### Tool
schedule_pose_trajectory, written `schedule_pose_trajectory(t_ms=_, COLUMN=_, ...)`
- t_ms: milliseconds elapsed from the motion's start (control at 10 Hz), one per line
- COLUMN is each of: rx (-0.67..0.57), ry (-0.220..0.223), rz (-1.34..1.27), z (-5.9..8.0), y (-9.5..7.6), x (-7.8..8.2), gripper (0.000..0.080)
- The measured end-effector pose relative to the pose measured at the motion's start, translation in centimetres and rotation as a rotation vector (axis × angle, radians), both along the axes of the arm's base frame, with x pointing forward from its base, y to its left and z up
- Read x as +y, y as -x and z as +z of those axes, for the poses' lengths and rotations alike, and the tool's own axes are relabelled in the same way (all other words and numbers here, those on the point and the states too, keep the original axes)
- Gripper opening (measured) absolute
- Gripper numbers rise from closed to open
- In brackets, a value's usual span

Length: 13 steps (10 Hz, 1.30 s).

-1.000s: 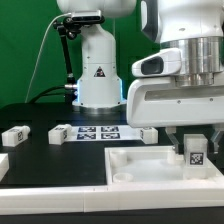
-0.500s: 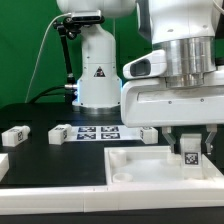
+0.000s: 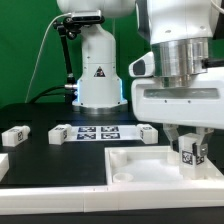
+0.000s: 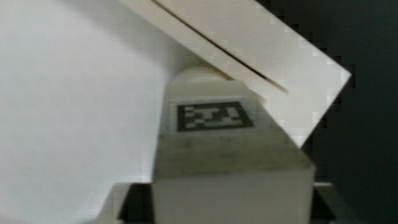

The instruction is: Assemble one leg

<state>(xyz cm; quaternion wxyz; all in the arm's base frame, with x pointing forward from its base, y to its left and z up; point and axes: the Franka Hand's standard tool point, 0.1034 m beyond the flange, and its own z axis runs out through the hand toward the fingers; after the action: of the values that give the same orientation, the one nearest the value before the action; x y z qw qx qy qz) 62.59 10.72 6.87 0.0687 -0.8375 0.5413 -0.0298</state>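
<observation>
My gripper (image 3: 192,152) is shut on a small white leg (image 3: 192,155) with a black-and-white tag, holding it upright over the near right corner of the large white tray-like panel (image 3: 135,168). In the wrist view the leg (image 4: 222,150) fills the middle between my fingers (image 4: 128,203), its tag facing the camera, with the panel's raised rim (image 4: 249,50) running beyond it. Whether the leg's end touches the panel is hidden. Other loose legs lie on the black table at the exterior view's left (image 3: 14,134), centre-left (image 3: 61,132) and centre (image 3: 148,131).
The marker board (image 3: 98,131) lies flat behind the panel. The robot's white base (image 3: 97,75) stands at the back. Another white part (image 3: 3,165) shows at the exterior view's left edge.
My gripper with the leg has shifted slightly toward the exterior view's left, staying over the panel's near right corner. The other parts have not moved.
</observation>
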Motion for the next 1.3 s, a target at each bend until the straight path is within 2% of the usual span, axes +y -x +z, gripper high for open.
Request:
schedule_pose_trajectory(t_ms=100, rx=0.021, ry=-0.011, rz=-0.166, z=0.02, y=0.24, x=0.16, gripper=0.0294)
schedule_pose_trajectory(t_ms=400, rx=0.046, ry=-0.056, rz=-0.403, z=-0.02, y=0.40, x=0.02, gripper=0.0294)
schedule_pose_trajectory(t_ms=800, rx=0.057, ry=-0.067, rz=-0.474, z=-0.09, y=0.47, x=0.09, gripper=0.0294)
schedule_pose_trajectory(t_ms=900, rx=0.053, ry=-0.062, rz=-0.434, z=-0.11, y=0.47, x=0.09, gripper=0.0473)
schedule_pose_trajectory(t_ms=1000, rx=0.050, ry=-0.061, rz=-0.415, z=-0.07, y=0.40, x=0.08, gripper=0.0588)
schedule_pose_trajectory(t_ms=1100, rx=0.043, ry=-0.050, rz=-0.327, z=-0.07, y=0.39, x=-0.10, gripper=0.0588)
schedule_pose_trajectory(t_ms=1200, rx=0.032, ry=-0.034, rz=-0.212, z=-0.05, y=0.36, x=-0.15, gripper=0.0636)
schedule_pose_trajectory(t_ms=1300, rx=0.020, ry=-0.017, rz=-0.082, z=0.02, y=0.29, x=-0.13, gripper=0.0646)
